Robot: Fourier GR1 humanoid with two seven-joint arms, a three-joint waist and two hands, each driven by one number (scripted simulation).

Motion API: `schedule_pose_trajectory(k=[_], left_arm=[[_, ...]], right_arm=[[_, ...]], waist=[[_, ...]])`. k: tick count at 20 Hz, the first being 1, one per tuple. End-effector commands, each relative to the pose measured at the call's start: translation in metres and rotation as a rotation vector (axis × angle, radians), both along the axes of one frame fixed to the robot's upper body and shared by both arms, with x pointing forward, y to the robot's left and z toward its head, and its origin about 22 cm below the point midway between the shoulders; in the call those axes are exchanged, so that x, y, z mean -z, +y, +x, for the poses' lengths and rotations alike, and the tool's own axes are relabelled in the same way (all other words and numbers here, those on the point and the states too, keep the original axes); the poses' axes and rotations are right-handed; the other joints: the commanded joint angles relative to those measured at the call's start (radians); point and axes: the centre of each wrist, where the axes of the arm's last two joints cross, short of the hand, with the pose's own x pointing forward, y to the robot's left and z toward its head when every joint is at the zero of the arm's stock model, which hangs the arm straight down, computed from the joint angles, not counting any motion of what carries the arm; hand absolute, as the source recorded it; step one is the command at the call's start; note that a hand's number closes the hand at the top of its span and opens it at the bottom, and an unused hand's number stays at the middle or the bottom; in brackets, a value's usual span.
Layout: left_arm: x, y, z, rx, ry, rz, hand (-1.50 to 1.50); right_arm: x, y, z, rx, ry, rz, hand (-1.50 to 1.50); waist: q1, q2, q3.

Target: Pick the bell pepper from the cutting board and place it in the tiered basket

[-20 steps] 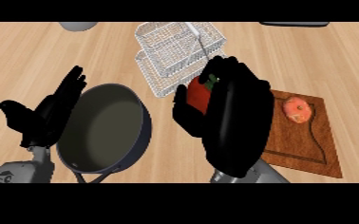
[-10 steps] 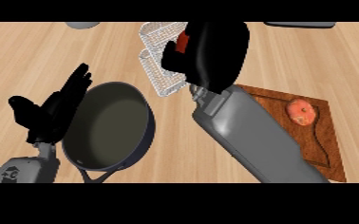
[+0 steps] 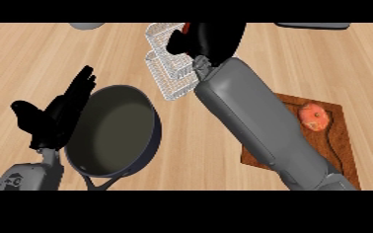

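My right hand [image 3: 212, 38] is stretched far forward over the white wire tiered basket [image 3: 167, 77], its fingers curled. Only a thin red sliver of the bell pepper [image 3: 186, 28] shows at the hand's upper left edge; the rest is hidden inside the grasp. My grey right forearm runs diagonally from the lower right and covers the basket's right side. The wooden cutting board [image 3: 338, 150] lies at the right, partly under that forearm. My left hand [image 3: 61, 111] rests open at the left, fingers up, beside the pan.
A dark round frying pan [image 3: 116, 128] sits at the lower left, its handle pointing toward me. An orange-red round fruit [image 3: 315, 117] lies on the cutting board. A grey object [image 3: 89, 25] and a dark object [image 3: 313, 25] show at the far edge.
My right hand has carried the bell pepper forward and over the tiered basket. My left hand has stayed in place.
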Motion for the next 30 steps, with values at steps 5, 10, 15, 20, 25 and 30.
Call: schedule_pose_trajectory(k=[5, 10, 15, 20, 25, 30], left_arm=[[0.011, 0.003, -0.007, 0.003, 0.057, -0.011, 0.0], [0.005, 0.002, -0.009, 0.019, 0.048, -0.002, 0.0], [0.01, -0.004, -0.005, 0.009, 0.035, -0.022, 0.0], [0.003, -0.004, 0.003, 0.019, 0.046, -0.012, 0.0], [0.004, 0.001, -0.007, 0.028, 0.042, -0.012, 0.0], [0.011, -0.003, 0.002, 0.014, 0.045, -0.023, 0.0]], right_arm=[[0.025, 0.009, 0.027, 0.172, 0.005, 0.088, 1.5], [0.03, 0.004, 0.045, 0.193, -0.011, 0.061, 1.5], [0.038, -0.006, 0.054, 0.194, -0.188, 0.123, 1.5], [0.029, -0.003, 0.067, 0.201, -0.162, 0.11, -1.5], [0.037, -0.009, 0.072, 0.208, -0.205, 0.15, -1.5], [0.017, -0.005, 0.07, 0.185, -0.336, 0.33, -1.5]], waist=[[0.0, 0.003, -0.004], [0.002, 0.003, -0.003], [-0.001, 0.01, -0.003], [0.015, 0.012, -0.004], [0.023, 0.009, -0.003], [0.0, 0.007, -0.003]])
